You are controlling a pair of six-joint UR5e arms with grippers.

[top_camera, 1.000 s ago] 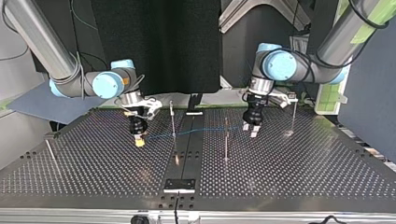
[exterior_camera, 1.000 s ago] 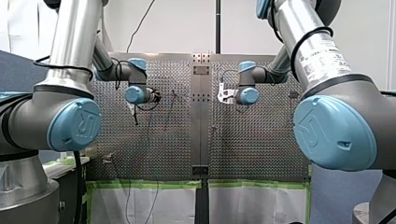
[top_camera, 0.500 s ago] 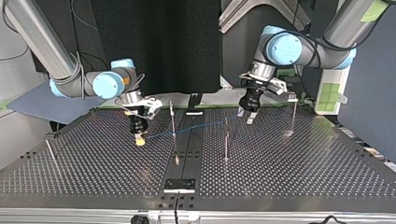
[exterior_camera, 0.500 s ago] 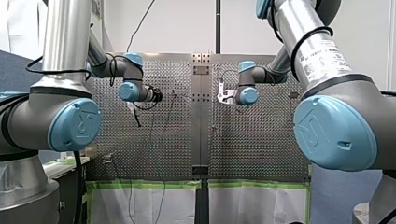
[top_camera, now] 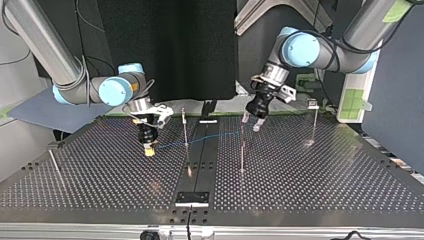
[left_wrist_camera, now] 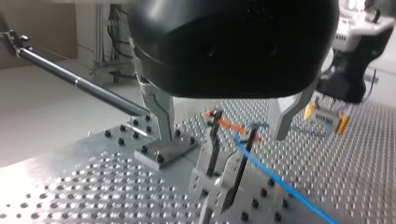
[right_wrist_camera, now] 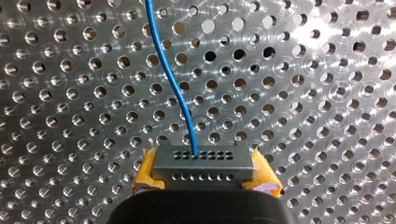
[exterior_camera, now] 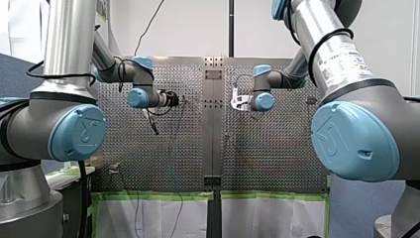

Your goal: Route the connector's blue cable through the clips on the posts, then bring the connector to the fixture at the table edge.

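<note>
At the top view's left, the connector point(top_camera: 148, 149) is clamped in the right arm's point(top_camera: 112, 90) closed jaws. It is held well above the tabletop point(top_camera: 100, 185), probably so the blue cable point(top_camera: 170, 145) stays at clip height. The cable is led right past the first post point(top_camera: 185, 127) toward the second post point(top_camera: 242, 150). Further right, the left arm's point(top_camera: 300, 50) jaws are spread open and empty beside that post's top, judged ready to seat the cable.

The cable's exit from the connector face is shown only in the right wrist view. The orange-tipped clip point(left_wrist_camera: 231, 125) between the metal fingers point(left_wrist_camera: 159, 112) is seen only in the left wrist view, with the cable at it. Whether the cable is seated cannot be told.
</note>
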